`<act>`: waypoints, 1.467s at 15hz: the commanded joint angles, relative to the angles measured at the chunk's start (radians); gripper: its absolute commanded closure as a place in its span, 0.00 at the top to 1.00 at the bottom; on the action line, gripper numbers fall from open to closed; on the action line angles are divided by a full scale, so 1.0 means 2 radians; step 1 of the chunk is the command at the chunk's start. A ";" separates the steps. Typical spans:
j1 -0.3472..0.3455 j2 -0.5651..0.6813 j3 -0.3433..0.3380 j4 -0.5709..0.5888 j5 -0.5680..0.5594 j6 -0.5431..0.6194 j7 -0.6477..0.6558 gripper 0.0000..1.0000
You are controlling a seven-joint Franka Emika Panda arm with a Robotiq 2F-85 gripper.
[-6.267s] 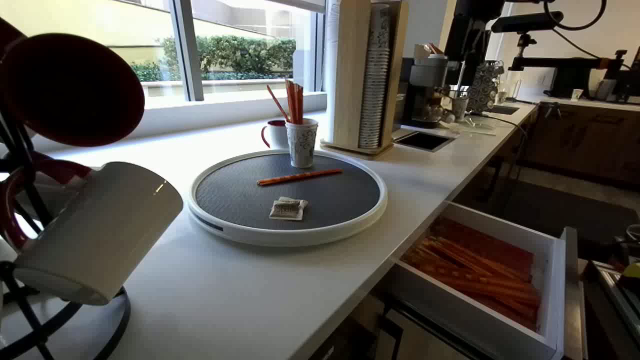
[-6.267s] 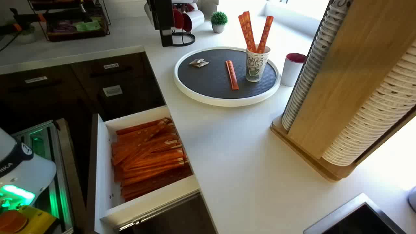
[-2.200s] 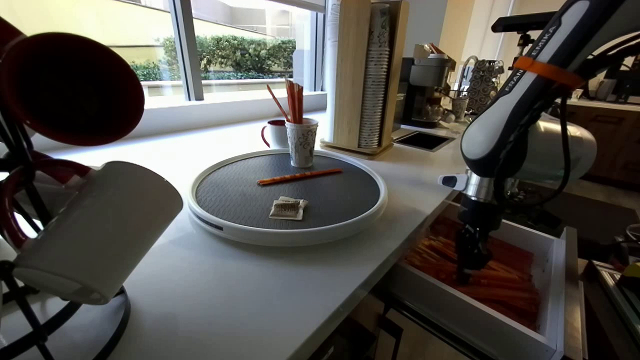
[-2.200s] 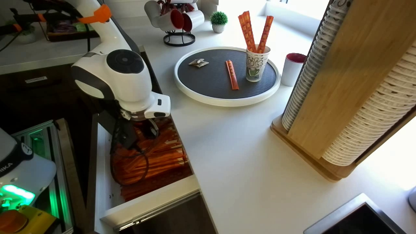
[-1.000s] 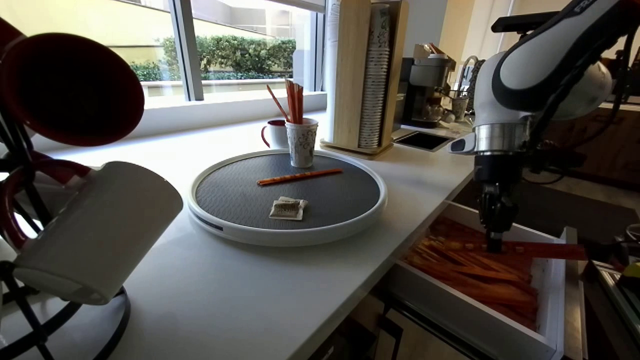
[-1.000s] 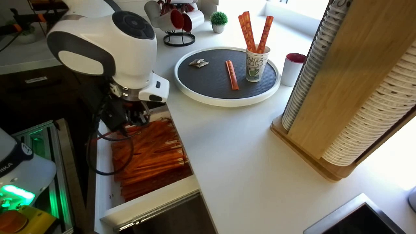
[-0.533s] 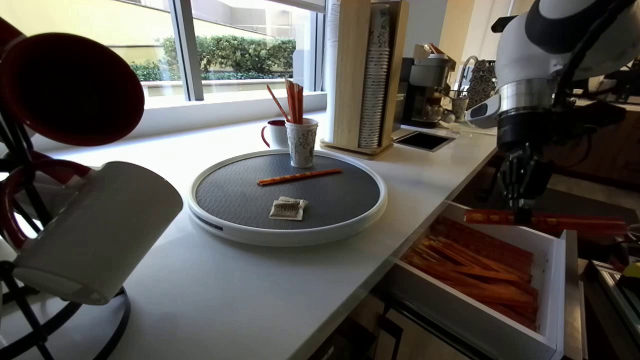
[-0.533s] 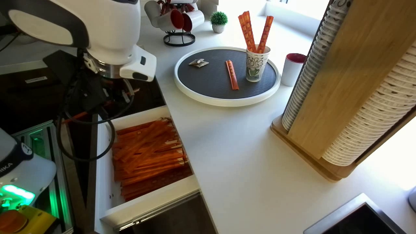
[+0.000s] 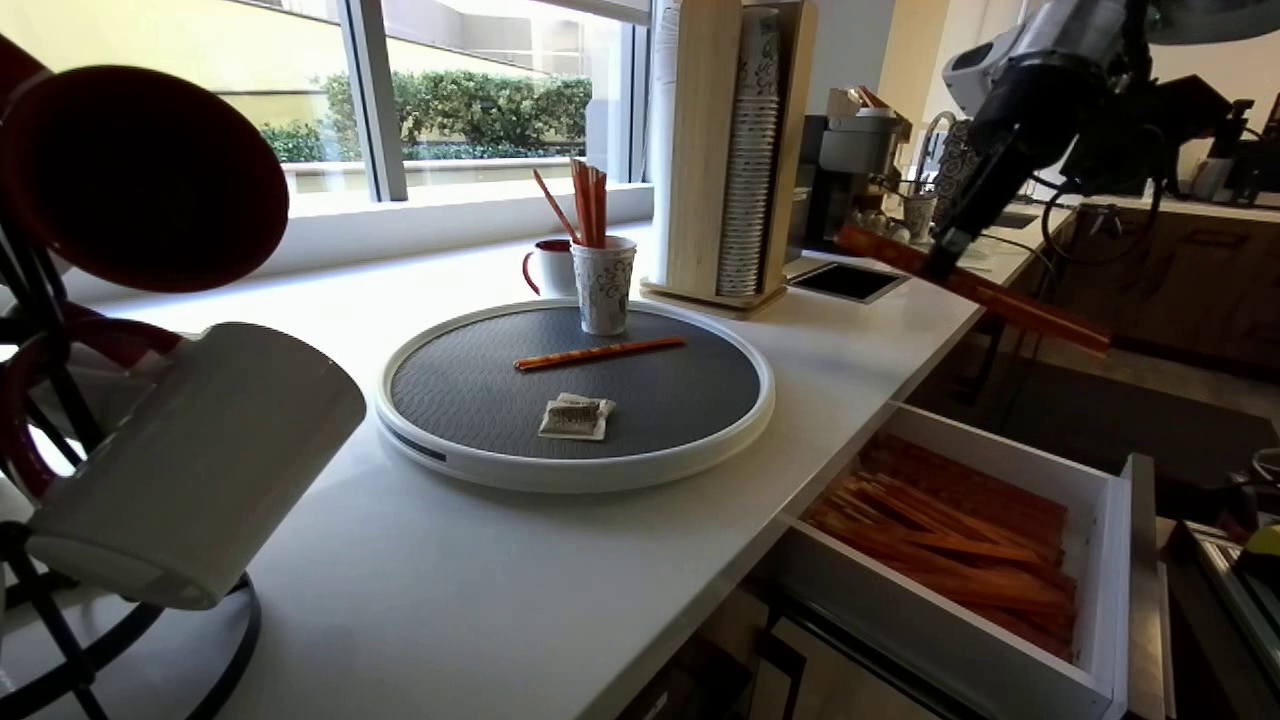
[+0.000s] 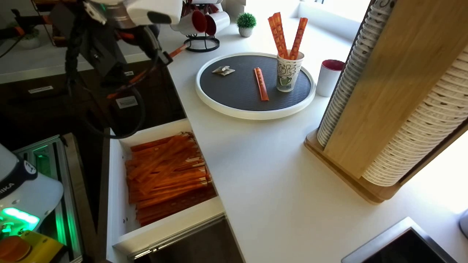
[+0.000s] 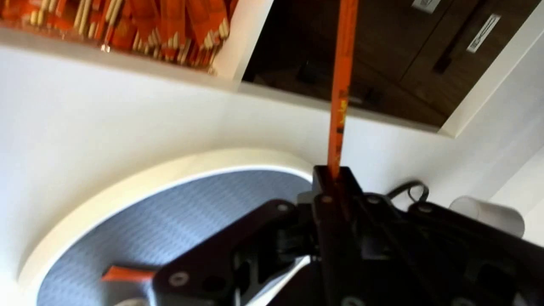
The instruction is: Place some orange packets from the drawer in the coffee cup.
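My gripper (image 9: pixel 938 262) is shut on a long orange packet (image 9: pixel 1045 318), gripped partway along its length, high above and beyond the drawer. It tilts over the counter's edge. In the wrist view the held packet (image 11: pixel 341 80) stands edge-on between the fingertips; whether more than one is held I cannot tell. Below, the pulled-out drawer (image 10: pixel 170 224) is full of orange packets (image 10: pixel 168 164). On the round tray stands the coffee cup (image 10: pixel 287 75), a patterned paper one, upright with several orange packets (image 10: pixel 278 34) in it. A loose packet (image 10: pixel 261 84) lies beside it.
The round tray (image 9: pixel 680 410) has a raised white rim and holds small sachets (image 9: pixel 575 417). A white mug with a red inside (image 10: pixel 329 80) is just behind it. A tall wooden cup holder (image 10: pixel 384 91) and a mug rack with a tilted mug (image 9: pixel 200 460) flank the counter.
My gripper went down into the drawer, took hold of an orange packet and lifted it out. Over the last half second it has risen further and tilted toward the counter.
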 commanded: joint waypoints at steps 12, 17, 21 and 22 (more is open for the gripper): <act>0.120 0.073 -0.009 0.062 0.150 0.294 -0.087 0.02; 0.281 0.136 -0.087 0.147 0.340 0.479 -0.263 0.02; 0.370 0.170 -0.184 0.267 0.447 0.513 -0.389 0.02; 0.389 0.180 -0.211 0.299 0.477 0.508 -0.414 0.02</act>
